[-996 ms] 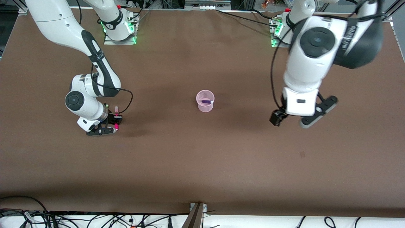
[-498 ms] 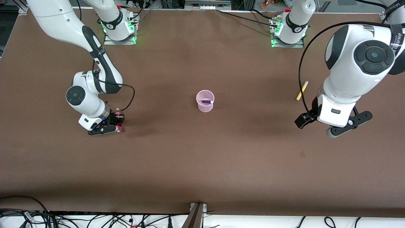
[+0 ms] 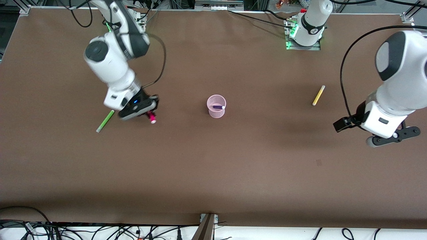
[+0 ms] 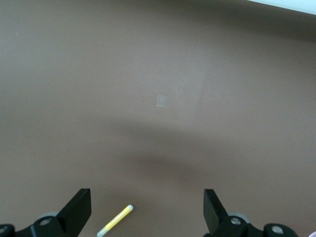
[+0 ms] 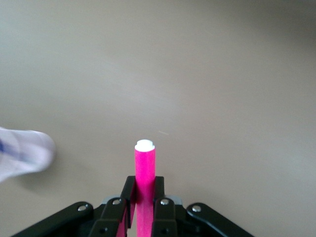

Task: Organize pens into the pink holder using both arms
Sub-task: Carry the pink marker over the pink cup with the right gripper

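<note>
the pink holder (image 3: 216,106) stands upright near the middle of the brown table (image 3: 213,166). the purple pen (image 3: 218,107) lies inside it, leaning across the opening with its pale end toward the rim.

the magenta pen (image 3: 151,117) is clamped between the closed fingers of the right gripper (image 3: 141,108), raised above the table between the green pen and the holder. in the right wrist view the magenta pen (image 5: 145,185) juts straight out from between the two fingers, pale cap (image 5: 145,145) outward, with the right gripper (image 5: 144,205) gripping its lower part. a blurred edge of the holder (image 5: 22,154) shows at the side of that view.

the green pen (image 3: 105,121) lies flat on the table toward the right arm's end, just beside the right gripper and untouched.

the yellow pen (image 3: 318,95) lies flat toward the left arm's end, farther from the front camera than the holder.

the left gripper (image 3: 387,138) hovers over bare table at the left arm's end, well apart from the yellow pen. its fingers (image 4: 79,210) stand wide apart and hold nothing; the left wrist view shows the yellow pen (image 4: 115,220) on the table between them, below the left gripper (image 4: 146,210).
</note>
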Robot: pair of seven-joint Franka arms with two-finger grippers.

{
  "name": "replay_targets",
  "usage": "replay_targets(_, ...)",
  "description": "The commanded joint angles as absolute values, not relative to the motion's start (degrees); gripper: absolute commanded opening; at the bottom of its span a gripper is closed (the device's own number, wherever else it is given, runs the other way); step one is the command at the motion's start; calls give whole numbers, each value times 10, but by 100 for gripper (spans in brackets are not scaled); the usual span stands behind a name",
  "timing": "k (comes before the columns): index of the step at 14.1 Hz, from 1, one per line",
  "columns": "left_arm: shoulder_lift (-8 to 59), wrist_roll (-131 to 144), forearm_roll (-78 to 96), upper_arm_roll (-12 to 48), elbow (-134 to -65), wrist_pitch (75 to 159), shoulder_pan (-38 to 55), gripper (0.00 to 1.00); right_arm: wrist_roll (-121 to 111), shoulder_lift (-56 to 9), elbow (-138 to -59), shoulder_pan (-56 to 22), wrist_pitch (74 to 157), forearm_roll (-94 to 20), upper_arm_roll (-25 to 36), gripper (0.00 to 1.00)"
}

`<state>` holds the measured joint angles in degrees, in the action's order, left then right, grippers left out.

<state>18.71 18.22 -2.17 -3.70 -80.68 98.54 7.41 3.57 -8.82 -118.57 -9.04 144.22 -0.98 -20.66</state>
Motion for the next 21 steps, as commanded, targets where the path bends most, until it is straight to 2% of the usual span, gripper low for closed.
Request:
replay_targets(1, 168, 117, 11, -30, -817, 976, 32, 100, 91, -103, -1192, -126, 1511, -11, -230, 0)
replay_targets(3, 167, 103, 12, -32, -817, 976, 18, 100, 134, -133, -1187, -177, 1574, 10, -227, 0)
replay_targets(5, 155, 89, 12, -33, -828, 969, 8, 100, 168, -176, -1172, -197, 1637, 52, -225, 0)
replay_targets(9, 150, 67, 24, -29, -827, 962, -12, 100, 170, -260, -1084, -248, 1646, 85, -198, 0)
replay_targets(11, 149, 68, 30, -28, -825, 962, -12, 100, 198, -286, -1057, -325, 1651, 85, -137, 0)
replay_targets(14, 149, 68, 39, -27, -821, 962, -7, 100, 238, -309, -1041, -466, 1658, 85, 1, 0)
replay_targets(15, 149, 69, 39, -26, -820, 962, -5, 100, 245, -309, -1041, -483, 1659, 85, 17, 0)
replay_targets(21, 145, 66, 38, -30, -819, 962, 14, 100, 246, -322, -1039, -484, 1679, 85, 19, 0)
